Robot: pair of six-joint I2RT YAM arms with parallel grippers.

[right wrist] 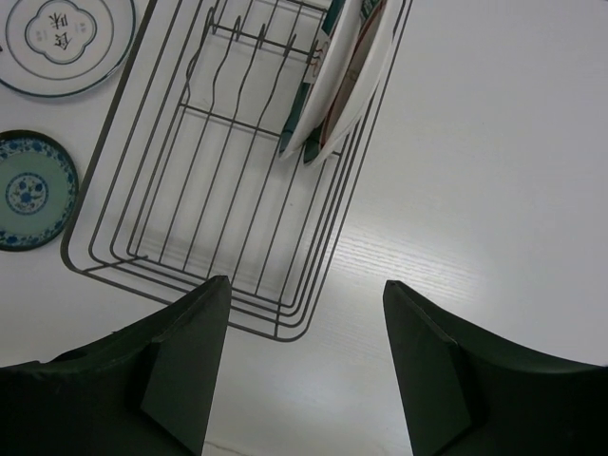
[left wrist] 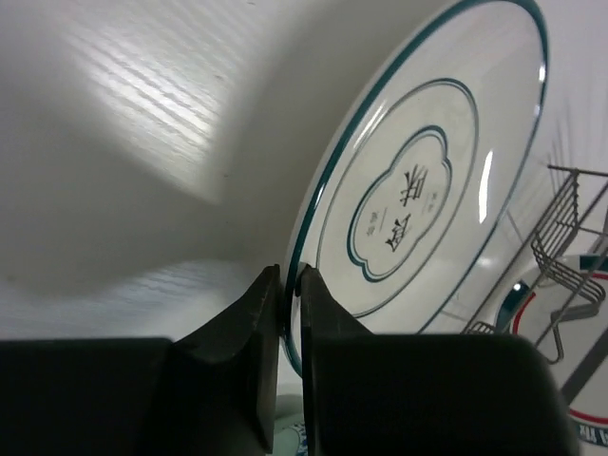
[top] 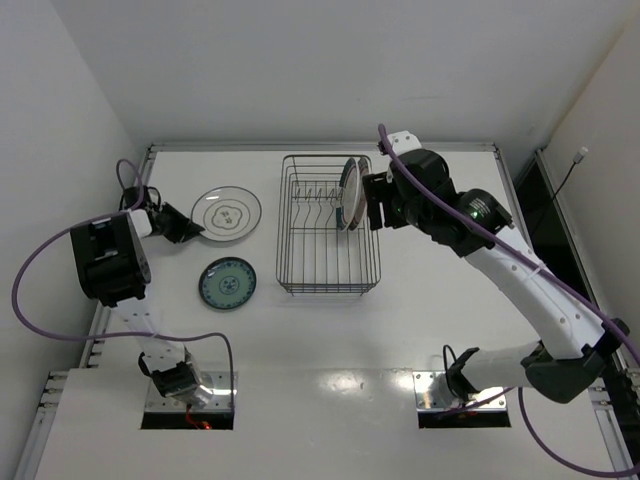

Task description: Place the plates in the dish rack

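Gripping, left claw (left wrist: 290,275): clenched on the left rim of the white round ceramic plate with thin dark rings (top: 226,213), thin edge pinched between both dark fingers.
Ringed plate, place: on the white table (top: 300,340), left of the rack, seemingly flat or barely tipped.
Ringed plate, handling: likely stiff, glazed, slippery and breakable; held by one rim pinch, so prone to swing or slide out; a deeper bite over the rim judged safer.
Small teal patterned round plate (top: 227,283): flat on the table, just nearer than the ringed plate, untouched.
Dark wire rectangular dish rack (top: 328,290): mid-table, most prong slots free.
Two white plates with green-and-red rim bands (right wrist: 332,85): upright on edge, side by side at the rack's right side.
Right claw (right wrist: 306,285): spread wide, grasping nothing, hovering at the rack's right edge beside the racked plates.
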